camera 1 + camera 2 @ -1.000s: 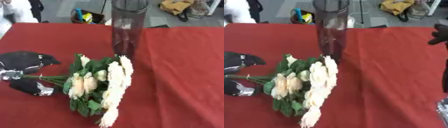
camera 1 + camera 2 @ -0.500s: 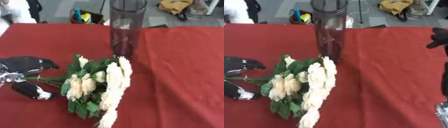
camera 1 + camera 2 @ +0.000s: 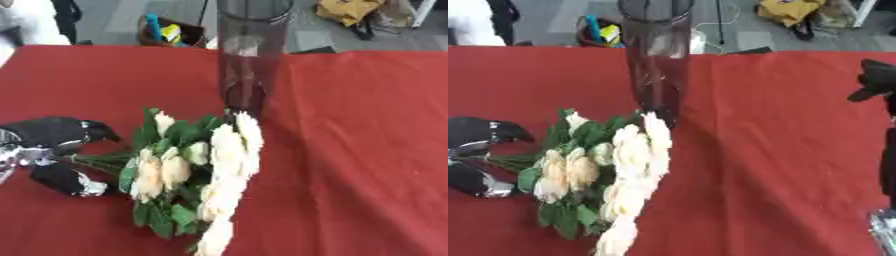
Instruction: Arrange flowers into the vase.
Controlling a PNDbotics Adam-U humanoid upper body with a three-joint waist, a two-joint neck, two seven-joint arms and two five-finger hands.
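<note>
At left edge, left hand open around stems of flowers; vase upright beyond.

A red cloth covers the table. Beyond its far edge lies grey floor, where a dark bin holds blue and yellow items. A yellow bag sits farther right, and a white cable runs across the floor.
</note>
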